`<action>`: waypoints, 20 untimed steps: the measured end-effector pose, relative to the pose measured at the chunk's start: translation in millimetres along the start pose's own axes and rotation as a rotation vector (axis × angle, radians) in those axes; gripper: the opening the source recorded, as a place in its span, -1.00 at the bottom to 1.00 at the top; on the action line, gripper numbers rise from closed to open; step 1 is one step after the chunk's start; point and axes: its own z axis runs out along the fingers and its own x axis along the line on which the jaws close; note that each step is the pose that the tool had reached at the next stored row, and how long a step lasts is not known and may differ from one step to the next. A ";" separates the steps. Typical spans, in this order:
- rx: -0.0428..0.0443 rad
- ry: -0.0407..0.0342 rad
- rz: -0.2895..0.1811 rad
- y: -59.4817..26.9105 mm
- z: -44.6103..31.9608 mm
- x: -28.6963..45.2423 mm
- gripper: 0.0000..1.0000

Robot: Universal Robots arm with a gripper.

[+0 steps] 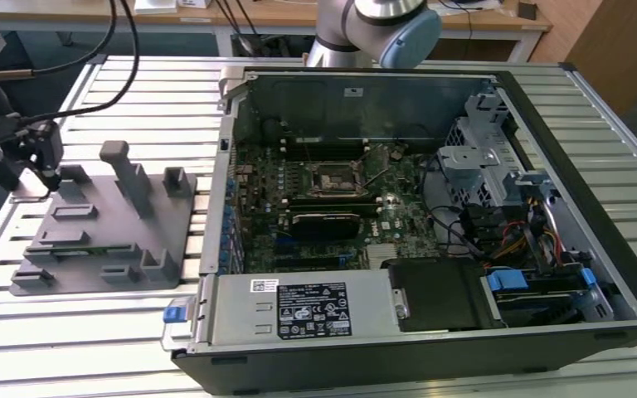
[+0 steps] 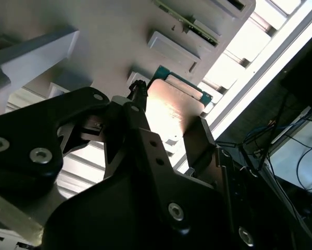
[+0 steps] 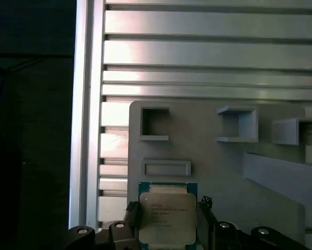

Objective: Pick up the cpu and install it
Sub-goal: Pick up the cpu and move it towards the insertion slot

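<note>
The cpu [image 3: 166, 216] is a small square chip with a pale metal top and a green rim. It sits between my gripper's [image 3: 167, 208] two black fingers, low over a corner of the grey fixture tray [image 3: 213, 166]. In the second wrist view the cpu [image 2: 171, 107] shines brightly and a finger [image 2: 137, 99] presses against each side of it, so the gripper [image 2: 169, 112] is shut on it. In the exterior view the gripper [image 1: 42, 178] hangs over the far corner of the tray [image 1: 97, 245], at the exterior view's left. The silvery-framed socket [image 1: 333, 178] lies on the motherboard inside the open computer case [image 1: 540, 124].
Upright grey posts [image 1: 130, 174] and small pockets [image 3: 156, 125] rise from the tray close to the gripper. The case wall [image 1: 221, 191] stands between tray and motherboard. Cables [image 1: 484, 224], a drive cage [image 1: 484, 157] and a power supply [image 1: 296, 308] crowd the case. The table [image 1: 86, 332] is slatted metal.
</note>
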 end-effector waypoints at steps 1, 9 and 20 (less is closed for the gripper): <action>0.0000 -0.0001 0.000 0.1 -2.7 0.0 0.05; 0.0000 -0.0007 0.000 1.9 -27.7 0.7 0.05; 0.0000 -0.0015 0.000 5.1 -66.8 1.6 0.05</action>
